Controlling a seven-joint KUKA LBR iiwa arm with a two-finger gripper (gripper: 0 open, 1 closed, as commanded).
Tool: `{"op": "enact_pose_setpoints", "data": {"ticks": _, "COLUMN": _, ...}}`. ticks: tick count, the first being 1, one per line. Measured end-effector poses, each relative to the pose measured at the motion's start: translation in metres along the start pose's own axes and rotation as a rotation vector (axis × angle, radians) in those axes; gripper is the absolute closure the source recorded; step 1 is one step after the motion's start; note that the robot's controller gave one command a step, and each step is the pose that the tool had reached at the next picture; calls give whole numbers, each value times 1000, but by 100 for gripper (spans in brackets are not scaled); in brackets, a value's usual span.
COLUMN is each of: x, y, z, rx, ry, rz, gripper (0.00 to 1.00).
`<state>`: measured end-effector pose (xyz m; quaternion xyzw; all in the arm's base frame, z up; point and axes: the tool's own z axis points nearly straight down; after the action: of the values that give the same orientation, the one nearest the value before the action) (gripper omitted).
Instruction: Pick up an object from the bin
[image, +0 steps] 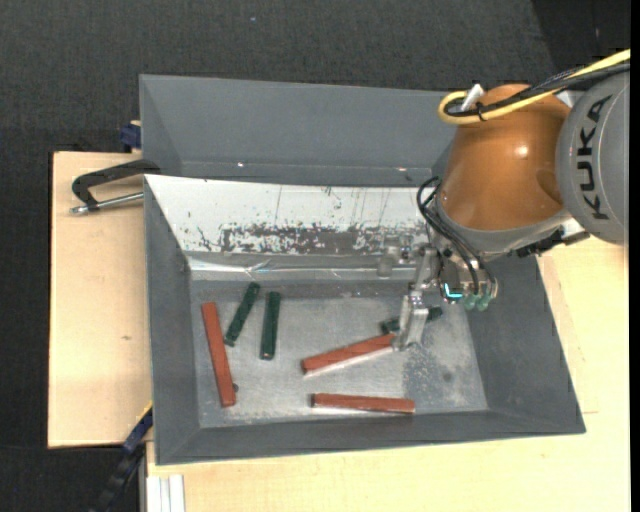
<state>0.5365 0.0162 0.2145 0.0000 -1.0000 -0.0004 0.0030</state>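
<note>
My gripper (411, 328) hangs low in the right half of the bin, under the orange cover. Its tip is at the right end of a red-brown stick (347, 355) that lies slanted on the floor in the middle. Whether it touches the stick I cannot tell. A second red-brown stick (362, 403) lies flat near the front wall, below and left of the gripper.
On the left side of the bin floor lie two dark green sticks (242, 312) (269, 324) and a third red-brown stick (218, 354), nearly upright in the view. The arm and its cables come in from the upper right.
</note>
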Motion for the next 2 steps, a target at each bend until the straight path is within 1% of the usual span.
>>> {"op": "enact_pose_setpoints", "data": {"ticks": 1, "x": -2, "y": 0, "z": -4, "rx": 0, "ry": -9, "rz": 1, "gripper": 0}}
{"op": "enact_pose_setpoints", "data": {"ticks": 2, "x": -12, "y": 0, "z": 25, "rx": 1, "ry": -15, "rz": -59, "gripper": 0}}
